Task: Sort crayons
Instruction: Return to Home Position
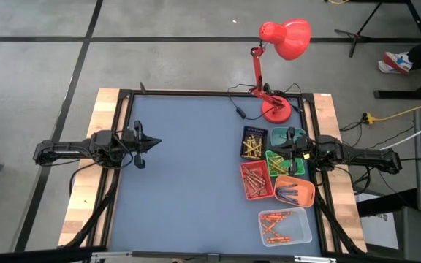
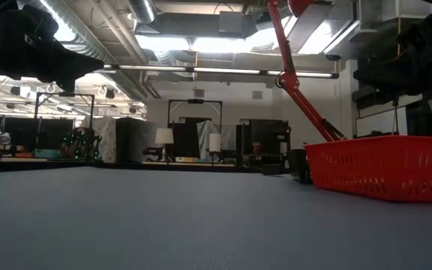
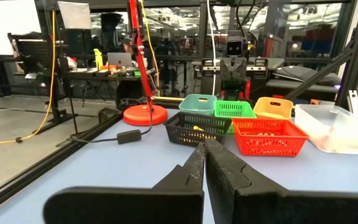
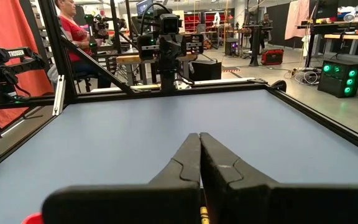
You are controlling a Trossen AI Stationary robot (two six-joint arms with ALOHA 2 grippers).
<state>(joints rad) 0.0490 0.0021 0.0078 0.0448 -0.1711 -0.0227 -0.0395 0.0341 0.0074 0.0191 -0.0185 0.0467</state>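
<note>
The crayons lie sorted in small trays at the table's right. Yellow ones are in a black tray (image 1: 252,145), red ones in a red tray (image 1: 255,180), dark blue ones in an orange tray (image 1: 294,193), and orange ones in a clear tray (image 1: 283,225). A green tray (image 1: 278,162) and a teal tray (image 1: 281,135) stand beside them. My right gripper (image 1: 282,148) (image 4: 199,137) is shut, above the teal and green trays, pointing toward the table's left. My left gripper (image 1: 154,142) (image 3: 204,146) is shut and empty above the table's left side, pointing at the trays (image 3: 234,118).
A red desk lamp (image 1: 278,44) stands at the far right with its base (image 1: 275,111) on the table and its cable (image 1: 236,109) beside it. The blue table top (image 1: 188,175) lies bare between the left gripper and the trays. A person sits beyond the table's left (image 4: 73,31).
</note>
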